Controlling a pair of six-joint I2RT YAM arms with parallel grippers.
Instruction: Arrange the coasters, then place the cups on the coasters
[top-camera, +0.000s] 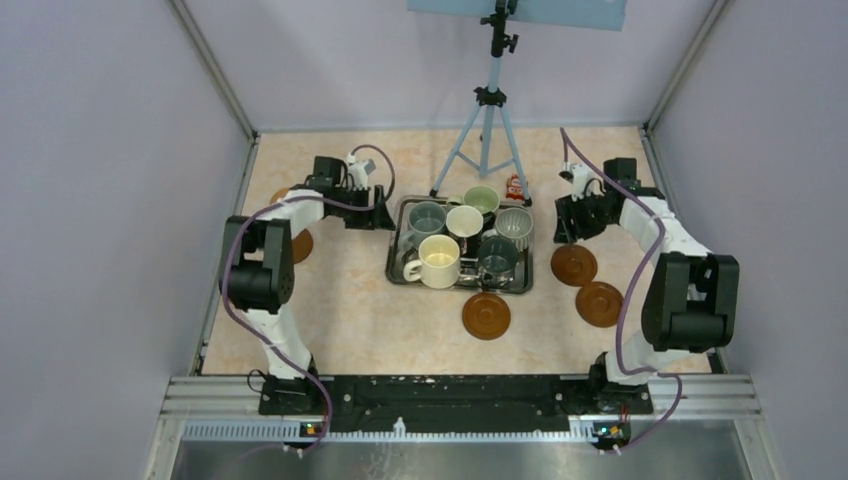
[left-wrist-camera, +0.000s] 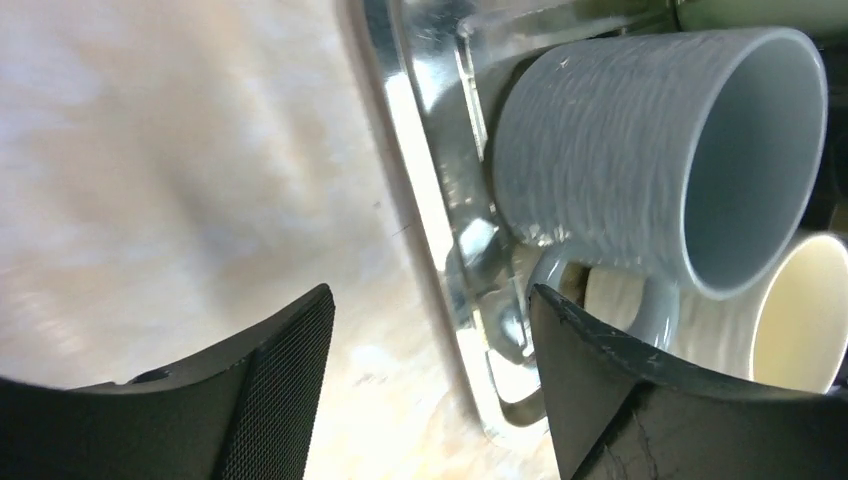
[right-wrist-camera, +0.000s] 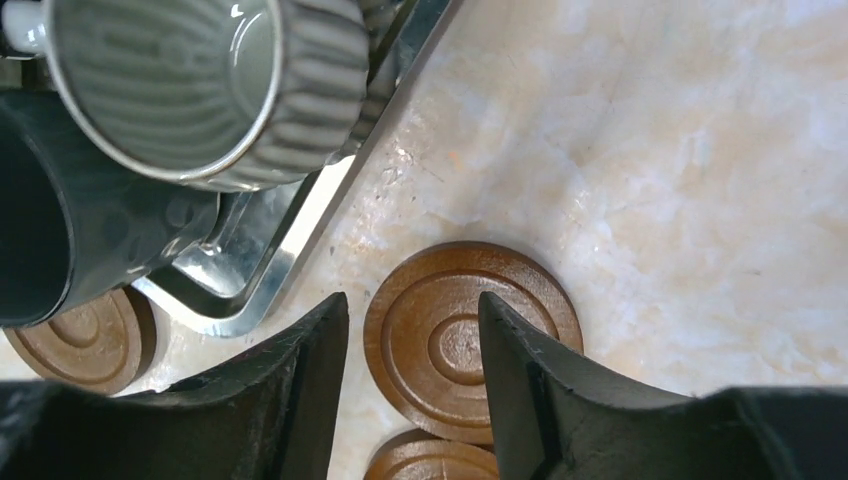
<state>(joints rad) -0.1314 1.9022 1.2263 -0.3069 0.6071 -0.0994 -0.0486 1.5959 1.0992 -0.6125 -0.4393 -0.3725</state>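
Note:
Six cups stand crowded on the steel tray (top-camera: 399, 272): pale green (top-camera: 482, 200), grey-blue (top-camera: 427, 217), white (top-camera: 464, 220), ribbed grey (top-camera: 514, 225), cream (top-camera: 440, 260) and dark teal (top-camera: 497, 255). My left gripper (top-camera: 385, 218) hangs open at the tray's left edge, with nothing between its fingers; the grey-blue cup (left-wrist-camera: 640, 170) lies just beyond its right finger. My right gripper (right-wrist-camera: 412, 305) is open above a flat coaster (right-wrist-camera: 470, 335) on the table right of the tray. Other coasters lie at the tray's front (top-camera: 487, 315) and at the right (top-camera: 599, 303).
A tripod (top-camera: 487, 130) stands behind the tray, a small red object (top-camera: 515, 186) by its foot. Two more coasters (top-camera: 301, 245) (top-camera: 279, 194) show partly from under the left arm. Walls enclose the table on three sides.

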